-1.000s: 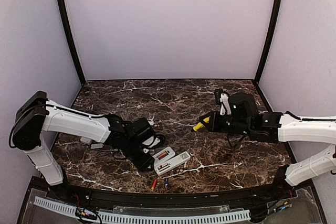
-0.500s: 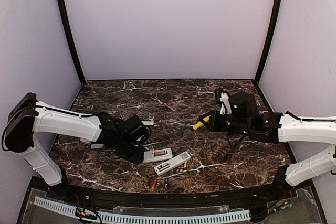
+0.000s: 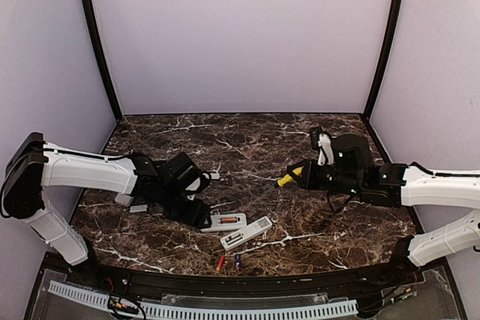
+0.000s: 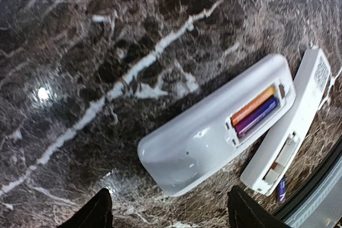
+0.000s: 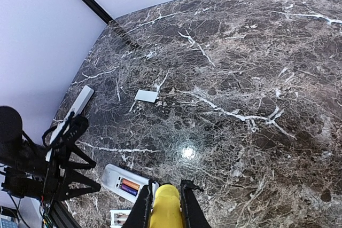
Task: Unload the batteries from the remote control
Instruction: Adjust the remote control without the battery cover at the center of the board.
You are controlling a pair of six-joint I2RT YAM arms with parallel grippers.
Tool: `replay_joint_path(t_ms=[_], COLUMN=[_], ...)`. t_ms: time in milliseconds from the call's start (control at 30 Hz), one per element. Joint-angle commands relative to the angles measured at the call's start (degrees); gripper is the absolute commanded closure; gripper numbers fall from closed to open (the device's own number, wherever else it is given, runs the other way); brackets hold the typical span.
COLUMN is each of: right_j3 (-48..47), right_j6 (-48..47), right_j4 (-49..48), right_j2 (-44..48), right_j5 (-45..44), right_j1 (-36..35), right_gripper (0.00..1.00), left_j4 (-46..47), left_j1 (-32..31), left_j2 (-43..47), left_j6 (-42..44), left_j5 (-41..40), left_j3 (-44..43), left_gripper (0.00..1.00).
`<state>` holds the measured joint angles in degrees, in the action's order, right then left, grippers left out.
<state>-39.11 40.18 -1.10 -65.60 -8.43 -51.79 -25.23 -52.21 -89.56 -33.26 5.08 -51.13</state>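
While the left claw (image 4: 170, 214) hangs low over the marble table (image 4: 80, 52) with its two fingers (image 4: 99, 212) spread wide and gripping nothing, a white remote (image 4: 203, 137) lies back-up just ahead of it. The remote's rounded end sits close in front of the gap between the fingertips and touches neither. Further along that remote, away from the claw, the rear slot is uncovered and two batteries (image 4: 254, 106) sit in it side by side, one orange and one purple-blue. Just beyond it, on the side away from the claw, a second remote (image 4: 296, 126) lies at a slant to it with its own slot uncovered too, though I cannot tell what that slot holds. Past that one, toward the table's front edge, two loose cells (image 3: 220, 263) lie near each other, one reddish and one dark blue.

Over on the other side, the right claw (image 5: 165, 193) is clamped tight on the yellow handle of a screwdriver (image 5: 164, 214), held above the table and well apart from both remotes. Ahead of it and off to one side lies the battery-filled remote, and further ahead a small white cover plate (image 5: 146, 95) lies flat on the marble
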Motion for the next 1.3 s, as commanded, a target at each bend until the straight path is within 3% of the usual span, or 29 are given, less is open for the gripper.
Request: replay_joint_path(t_ms=[0, 367, 933, 1267], right_j3=[1.0, 1.3, 1.4, 1.5], right_j6=[0.5, 0.7, 0.7, 0.9], right_j4=[-1.8, -0.1, -1.7, -1.1], right_j2=[1.2, 3.1, 2.1, 2.5], right_j5=[-0.5, -1.4, -0.4, -0.7], right_j1=[0.1, 0.1, 0.1, 0.1], right_gripper=[1.00, 1.00, 1.00, 1.00], left_j4=[2.5, 2.0, 7.2, 12.4], left_j1=[3.5, 3.8, 3.6, 2.3], left_j2=[0.8, -8.8, -6.0, -9.3], left_j6=[6.7, 11.8, 10.1, 8.4], left_j5=[7.0, 11.7, 25.7, 29.4], left_j3=[-3.0, -8.7, -0.6, -1.6], left_gripper=[0.26, 0.26, 0.25, 0.25])
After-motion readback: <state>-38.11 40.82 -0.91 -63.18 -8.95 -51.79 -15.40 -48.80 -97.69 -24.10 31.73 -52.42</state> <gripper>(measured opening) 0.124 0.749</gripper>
